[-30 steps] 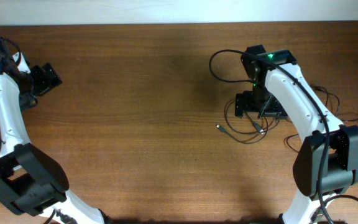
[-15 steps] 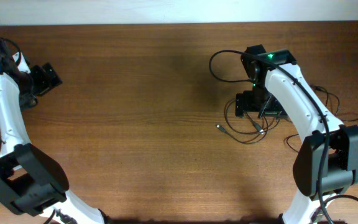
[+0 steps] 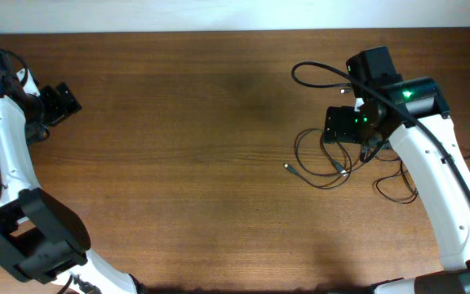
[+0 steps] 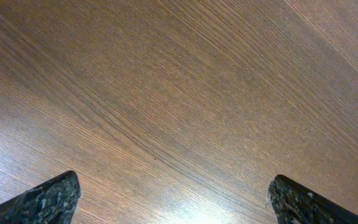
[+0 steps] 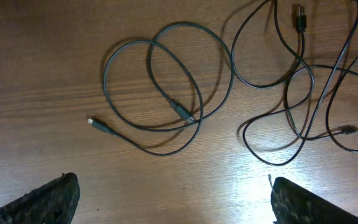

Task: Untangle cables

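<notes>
Wooden table (image 3: pixel 178 180) fills every view. Thin black cables (image 5: pixel 182 112) lie flat on it near the right edge, in several loose, overlapping loops with small plug ends. Right gripper (image 5: pixel 178 202) hangs above them, its 2 fingers spread wide, gripping nothing. Left gripper (image 4: pixel 174 202), by the left edge, is likewise spread wide, empty, over wood.
</notes>
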Tool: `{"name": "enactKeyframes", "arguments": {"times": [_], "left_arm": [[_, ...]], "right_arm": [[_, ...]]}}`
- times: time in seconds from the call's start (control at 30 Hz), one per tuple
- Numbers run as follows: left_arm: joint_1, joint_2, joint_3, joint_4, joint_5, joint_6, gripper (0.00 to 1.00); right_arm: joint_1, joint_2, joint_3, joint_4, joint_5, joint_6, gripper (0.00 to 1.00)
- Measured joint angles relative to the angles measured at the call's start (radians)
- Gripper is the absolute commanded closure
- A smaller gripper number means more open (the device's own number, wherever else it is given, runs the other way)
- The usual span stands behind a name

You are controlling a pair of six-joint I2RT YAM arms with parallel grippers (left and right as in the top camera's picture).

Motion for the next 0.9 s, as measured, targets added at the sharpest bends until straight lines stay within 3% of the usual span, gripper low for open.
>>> {"name": "enactKeyframes", "arguments": {"times": [0.3,0.37,0.47,0.67,0.77,0.9], "left_arm": [[0.000,0.000,0.000,0.000,0.000,0.000,0.01],[0.000,0.000,0.000,0.000,-0.001,0.000,0.01],[0.000,0.000,0.000,0.001,0.000,0.000,0.01],[0.000,0.000,0.000,0.000,0.000,0.000,0.01],[0.000,0.000,0.000,0.000,-0.001,0.000,0.01],[0.000,0.000,0.000,-0.001,0.000,0.000,0.01]], "right_arm": [[-0.004,-0.068,-0.017,0.055,0.008,0.000,0.02],[-0.004,-0.172,-0.073,0.164,0.010,-0.009,0.02],[-0.005,-0.357,-0.300,0.393,-0.001,-0.101,0.02],[-0.006,-0.531,-0.809,0.888,-0.034,-0.164,0.02],[-0.005,-0.636,-0.993,1.183,-0.072,-0.170,0.02],[-0.005,-0.780,-1.177,1.424,-0.089,-0.172,0.02]]}}
